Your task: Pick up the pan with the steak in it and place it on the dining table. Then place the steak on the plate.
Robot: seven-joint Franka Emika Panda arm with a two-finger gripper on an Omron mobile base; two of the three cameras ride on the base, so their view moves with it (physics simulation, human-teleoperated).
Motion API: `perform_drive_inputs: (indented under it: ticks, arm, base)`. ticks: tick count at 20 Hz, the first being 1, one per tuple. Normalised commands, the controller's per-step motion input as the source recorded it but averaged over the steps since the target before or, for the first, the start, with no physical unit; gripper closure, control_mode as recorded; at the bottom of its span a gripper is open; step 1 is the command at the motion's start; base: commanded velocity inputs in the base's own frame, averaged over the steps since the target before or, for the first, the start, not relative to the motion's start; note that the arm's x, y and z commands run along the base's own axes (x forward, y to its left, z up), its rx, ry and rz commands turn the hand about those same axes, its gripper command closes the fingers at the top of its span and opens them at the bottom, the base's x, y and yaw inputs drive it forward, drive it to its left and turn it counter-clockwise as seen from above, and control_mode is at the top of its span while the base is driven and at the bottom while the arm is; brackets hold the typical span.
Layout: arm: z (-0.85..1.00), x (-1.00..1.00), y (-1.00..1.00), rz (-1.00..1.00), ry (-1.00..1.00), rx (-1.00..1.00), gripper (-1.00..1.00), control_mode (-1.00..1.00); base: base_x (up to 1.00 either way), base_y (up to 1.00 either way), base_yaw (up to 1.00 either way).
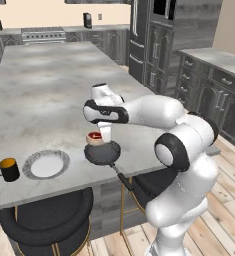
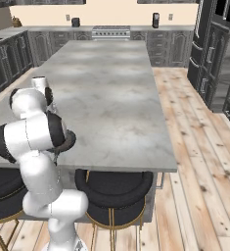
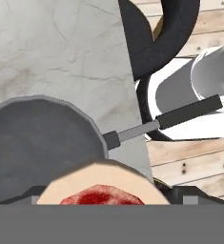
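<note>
**Position.** The pan (image 1: 103, 154) stands on the table (image 1: 49, 90) at its near edge, with the handle (image 3: 180, 114) reaching out past the edge over a stool. The first part of the task reads as complete. In the hand view the pan's dark inside is bare.

**End effector.** The gripper (image 1: 101, 136) hangs just above the far-left rim of the pan. Its jaws stand wide and are clamped across the steak (image 1: 93, 137). In the hand view the steak sits right up between the finger tips, far closer to the lens than the pan floor, so it is judged lifted clear and not lying in the pan.

**Target.** The plate (image 1: 63, 160) lies on the table to the left of the pan, near it but not touching, and nothing is on it. A black mug (image 1: 8, 170) stands just left of the plate.

**Step in hand.** Carry the steak left to the plate.

**Recommendations.**
- Keep height until the steak is past the pan rim. A low sweep could catch the rim and push the pan towards the edge.
- Travel level and without haste. The grip is across a flat, soft piece and may be shallow.
- Stop over the white centre of the plate, short of the mug.
- Lower until the steak is just above the plate before letting go, so it lands flat and does not hang over the ridged rim.
</note>
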Motion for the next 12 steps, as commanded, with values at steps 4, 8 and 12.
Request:
perform_drive_inputs:
  ticks: [4,8,12]
  arm:
    - [0.02,-0.99,-0.02,0.00,-0.27,0.16,1.00,-1.00]
    - [0.21,-0.59,0.27,0.00,-0.26,0.17,1.00,-1.00]
    - [0.33,-0.19,0.58,-0.04,-0.21,0.09,1.00,-1.00]
  base:
    - [0.00,0.00,0.00]
    - [0.00,0.00,0.00]
    - [0.00,0.00,0.00]
